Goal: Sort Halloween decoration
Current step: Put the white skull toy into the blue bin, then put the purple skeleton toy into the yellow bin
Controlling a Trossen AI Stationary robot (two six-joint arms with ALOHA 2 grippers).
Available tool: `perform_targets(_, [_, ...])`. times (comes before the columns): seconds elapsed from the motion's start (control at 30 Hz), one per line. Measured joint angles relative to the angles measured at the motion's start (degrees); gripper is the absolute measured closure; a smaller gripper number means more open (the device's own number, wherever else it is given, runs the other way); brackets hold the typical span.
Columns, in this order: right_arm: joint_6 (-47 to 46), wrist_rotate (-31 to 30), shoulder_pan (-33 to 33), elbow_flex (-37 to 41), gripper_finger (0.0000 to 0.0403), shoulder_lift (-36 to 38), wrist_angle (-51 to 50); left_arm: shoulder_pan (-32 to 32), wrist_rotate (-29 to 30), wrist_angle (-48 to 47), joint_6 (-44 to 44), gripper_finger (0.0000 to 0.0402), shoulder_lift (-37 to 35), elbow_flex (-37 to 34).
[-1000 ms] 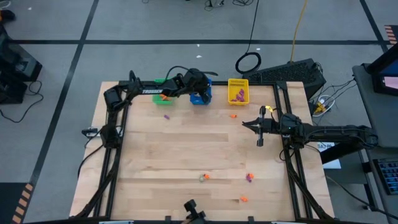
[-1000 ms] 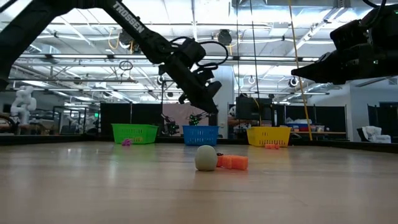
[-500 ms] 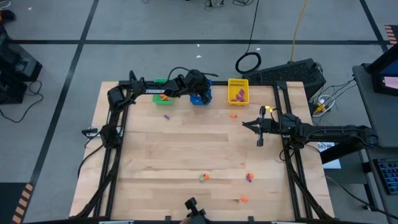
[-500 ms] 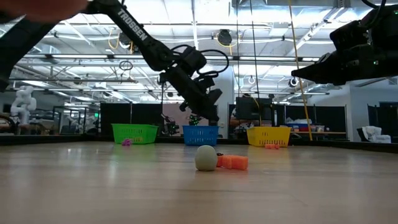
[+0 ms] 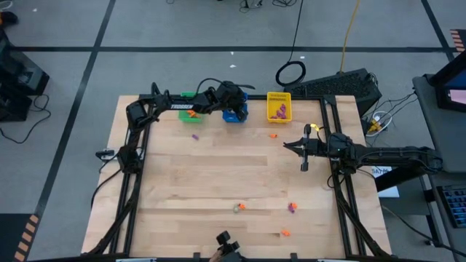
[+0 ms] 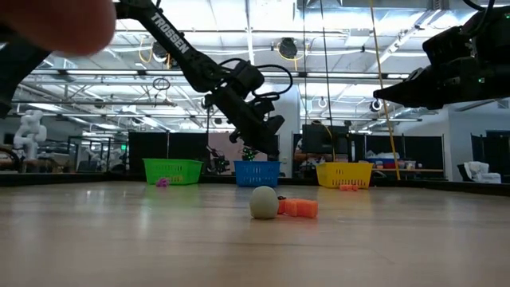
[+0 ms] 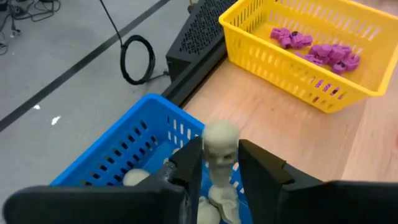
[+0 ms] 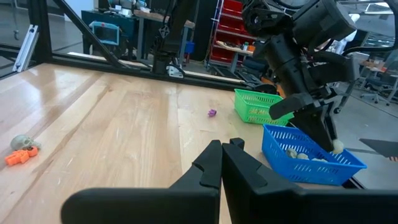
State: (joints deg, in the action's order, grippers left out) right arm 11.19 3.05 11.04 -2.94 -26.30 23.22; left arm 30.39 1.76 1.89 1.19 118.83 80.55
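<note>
The pale wooden desk [image 5: 218,182] carries three small plastic baskets along its 12 o'clock edge: green [image 5: 187,97], blue [image 5: 237,113] and yellow [image 5: 279,106]. The left gripper [image 7: 219,163] hangs over the blue one, jaws partly apart, with a pale grey-beige skeleton trinket [image 7: 220,149] between them, right above similar pale pieces already inside. If that trinket snags on a finger as the jaws part, it could tip past the rim onto the desk. Purple trinkets [image 7: 316,50] fill the yellow basket; loose orange and purple ones [image 5: 290,207] lie toward 6 o'clock. The right gripper [image 8: 225,155] waits at 3 o'clock, jaws closed and empty.
</note>
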Motion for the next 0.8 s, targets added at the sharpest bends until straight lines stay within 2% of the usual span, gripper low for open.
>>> perform_targets(0.2, [0.0,0.0,0.0,0.0,0.0403,0.0,0.0,-0.5,0.2,-0.8,-0.1,0.0290,-0.8,1.0])
perform_targets(0.37, [0.0,0.0,0.0,0.0,0.0403,0.0,0.0,-0.6,0.2,-8.8,-1.6,0.0290,-0.8,4.2])
perform_targets(0.5, [0.0,0.0,0.0,0.0,0.0403,0.0,0.0,-2.4,0.3,-14.3,-5.5,0.0312,-2.5,4.7])
perform_targets(0.67, [0.0,0.0,0.0,0.0,0.0403,0.0,0.0,-6.9,1.1,-9.2,-3.9,0.0370,-4.2,0.9])
perform_targets(0.73, [0.0,0.0,0.0,0.0,0.0403,0.0,0.0,-9.3,4.6,-4.9,-4.5,0.0392,-4.2,-2.0])
perform_targets(0.8, [0.0,0.0,0.0,0.0,0.0403,0.0,0.0,-11.8,8.5,0.5,-4.6,0.0396,-4.2,-4.2])
